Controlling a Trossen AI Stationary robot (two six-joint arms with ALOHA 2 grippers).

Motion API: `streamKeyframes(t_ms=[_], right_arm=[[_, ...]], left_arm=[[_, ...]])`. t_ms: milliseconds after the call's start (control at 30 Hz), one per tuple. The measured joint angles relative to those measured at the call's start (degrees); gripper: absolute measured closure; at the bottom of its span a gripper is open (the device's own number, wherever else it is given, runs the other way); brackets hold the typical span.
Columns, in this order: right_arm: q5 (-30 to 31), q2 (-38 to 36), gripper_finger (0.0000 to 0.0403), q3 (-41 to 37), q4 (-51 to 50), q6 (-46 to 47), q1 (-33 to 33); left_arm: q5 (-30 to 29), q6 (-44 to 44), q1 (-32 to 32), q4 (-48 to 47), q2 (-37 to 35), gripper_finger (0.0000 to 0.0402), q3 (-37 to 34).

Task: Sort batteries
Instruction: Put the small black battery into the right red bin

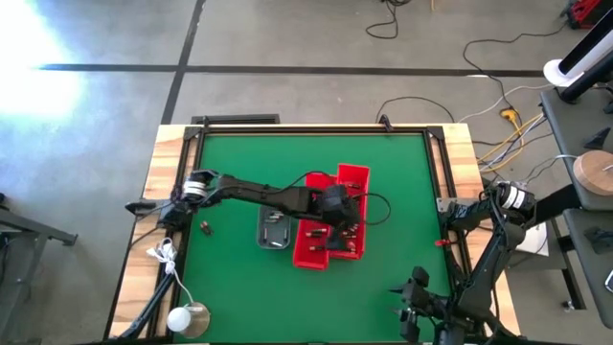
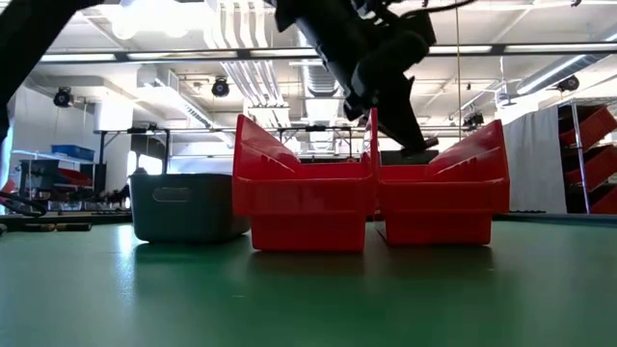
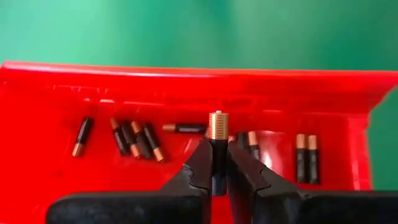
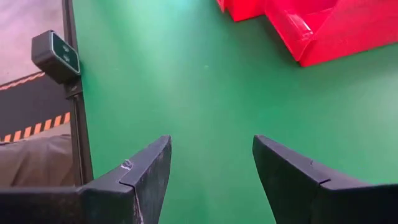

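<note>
i am looking across a big workshop: long ceiling light strips (image 2: 116, 58) are glowing overhead, and pale ducts (image 2: 241, 39) are running along the ceiling between them. a white curtain (image 2: 528, 159) is hanging at the far right, beside shelving with red bins (image 2: 593, 145). from above, the grey concrete floor (image 1: 287, 38) is spreading around my table, a dark line (image 1: 287, 69) is crossing it, and glare is washing over its far left corner. loose cables (image 1: 498, 91) are trailing over the floor, one ending in a yellow plug (image 1: 509, 115).
</note>
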Motion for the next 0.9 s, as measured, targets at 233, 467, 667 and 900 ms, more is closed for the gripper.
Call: streamKeyframes(t_ms=[233, 467, 667, 900], right_arm=[[0.01, 0.0, 0.0184, -1.16, 1.32, 0.0, -0.02], [0.02, 0.0, 0.0184, -1.2, 3.31, -0.03, -0.02], [0.03, 0.0, 0.0184, -1.24, 3.9, -0.1, 0.09], [0.02, 0.0, 0.0184, -2.31, 3.94, -0.55, 0.38]], left_arm=[[0.05, -1.68, 1.56, -14.45, 7.72, 0.0396, 13.7], [0.15, -1.45, 1.57, -27.25, 17.67, 0.0395, 28.01], [3.76, -0.22, 1.63, -27.71, 21.35, 0.0395, 31.66], [5.07, -1.01, 1.84, -29.82, 21.35, 0.0395, 31.31]])
